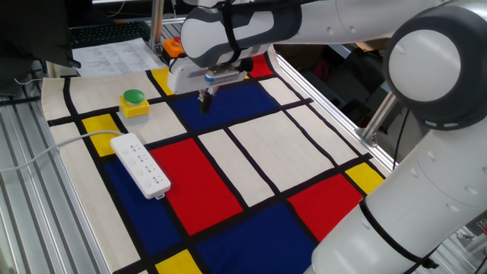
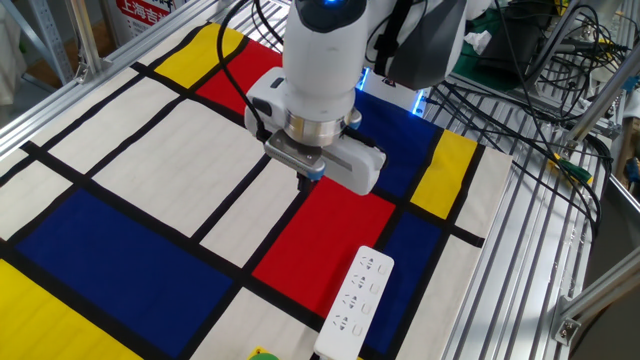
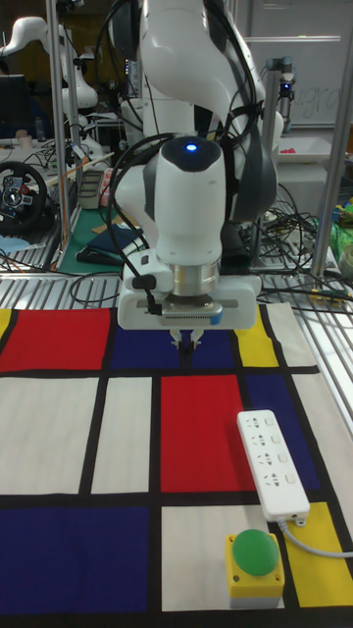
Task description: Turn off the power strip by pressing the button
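Observation:
The white power strip (image 1: 141, 164) lies flat on the patterned mat at the left, and its pale grey cable (image 1: 46, 154) runs off the left edge. It also shows in the other fixed view as the power strip (image 2: 355, 300) and in the tall view as the power strip (image 3: 273, 463). The strip's own buttons can be made out beside its sockets in the tall view. My gripper (image 1: 204, 97) hangs over the blue field, well away from the strip, pointing down. Its fingertips (image 3: 186, 344) are together with nothing between them. The gripper (image 2: 306, 181) is above the mat.
A green dome button on a yellow base (image 1: 135, 103) stands just beyond the strip's cable end. A red button on an orange base (image 1: 173, 47) sits at the far edge behind the arm. Metal frame rails (image 1: 30, 221) border the mat, with loose cables (image 2: 520, 90) nearby.

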{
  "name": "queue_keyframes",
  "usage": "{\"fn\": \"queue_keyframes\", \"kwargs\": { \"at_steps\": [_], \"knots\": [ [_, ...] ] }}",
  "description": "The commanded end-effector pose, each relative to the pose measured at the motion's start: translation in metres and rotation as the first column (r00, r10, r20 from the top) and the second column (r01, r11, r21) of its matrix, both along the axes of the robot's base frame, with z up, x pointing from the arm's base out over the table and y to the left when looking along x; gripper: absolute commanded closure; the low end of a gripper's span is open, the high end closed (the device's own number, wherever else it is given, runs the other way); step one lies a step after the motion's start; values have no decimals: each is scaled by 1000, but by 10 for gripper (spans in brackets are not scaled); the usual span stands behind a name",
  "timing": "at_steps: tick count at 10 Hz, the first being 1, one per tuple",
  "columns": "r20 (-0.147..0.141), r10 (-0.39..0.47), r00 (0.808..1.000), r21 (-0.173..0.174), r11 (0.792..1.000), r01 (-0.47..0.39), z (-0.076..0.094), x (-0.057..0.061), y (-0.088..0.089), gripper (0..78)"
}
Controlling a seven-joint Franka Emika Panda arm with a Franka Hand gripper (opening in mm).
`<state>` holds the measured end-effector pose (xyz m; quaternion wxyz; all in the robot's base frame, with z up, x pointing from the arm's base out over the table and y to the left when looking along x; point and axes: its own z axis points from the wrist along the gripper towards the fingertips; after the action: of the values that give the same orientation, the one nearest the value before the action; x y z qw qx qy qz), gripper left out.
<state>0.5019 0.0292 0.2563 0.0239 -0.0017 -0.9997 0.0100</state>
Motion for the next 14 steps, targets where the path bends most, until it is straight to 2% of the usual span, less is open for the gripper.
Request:
{"fn": "queue_keyframes", "kwargs": {
  "at_steps": [1, 4, 7, 8, 9, 10, 14],
  "knots": [
    [13, -14, 1000, -14, 1000, 15, 11, 4, -7, 762],
    [9, 7, 1000, -15, 1000, -7, 25, 3, -18, 762],
    [4, 21, 1000, -6, 1000, -21, 31, -10, -42, 762],
    [2, 21, 1000, -4, 1000, -21, 31, -11, -45, 762],
    [0, 5, 1000, 11, 1000, -5, 28, -20, -57, 762],
    [0, -9, 1000, 6, 1000, 9, 27, -24, -63, 762],
    [-11, -13, 1000, 5, 1000, 13, 27, -24, -61, 762]
  ]
}}
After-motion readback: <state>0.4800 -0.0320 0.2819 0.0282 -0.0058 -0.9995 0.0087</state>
